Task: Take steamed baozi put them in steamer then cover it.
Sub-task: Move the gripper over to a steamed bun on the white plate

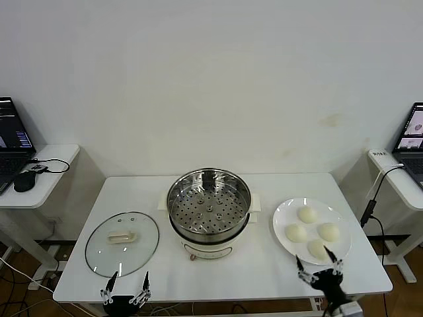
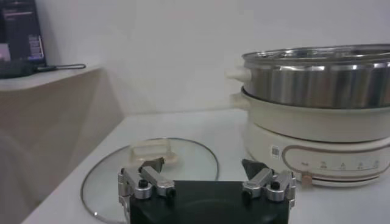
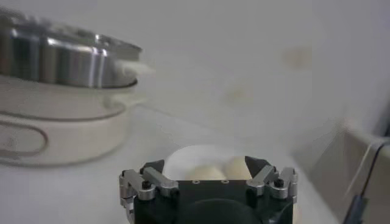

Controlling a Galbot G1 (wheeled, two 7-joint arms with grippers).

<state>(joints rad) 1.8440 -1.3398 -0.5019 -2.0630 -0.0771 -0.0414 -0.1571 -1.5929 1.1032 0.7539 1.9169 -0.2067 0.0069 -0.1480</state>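
Several cream-white baozi (image 1: 307,214) lie on a white plate (image 1: 283,218) at the table's right. The steel steamer (image 1: 209,199) on its white base stands in the middle, open, its perforated tray bare. The glass lid (image 1: 122,242) with a cream handle lies flat at the left. My right gripper (image 1: 320,264) is open at the table's front edge, just before the plate; its wrist view shows baozi (image 3: 207,170) between the open fingers. My left gripper (image 1: 126,282) is open at the front edge before the lid (image 2: 183,161); the steamer also shows in the left wrist view (image 2: 317,76).
Side desks with laptops stand far left (image 1: 13,135) and far right (image 1: 413,135), with cables hanging. A white wall is behind the table.
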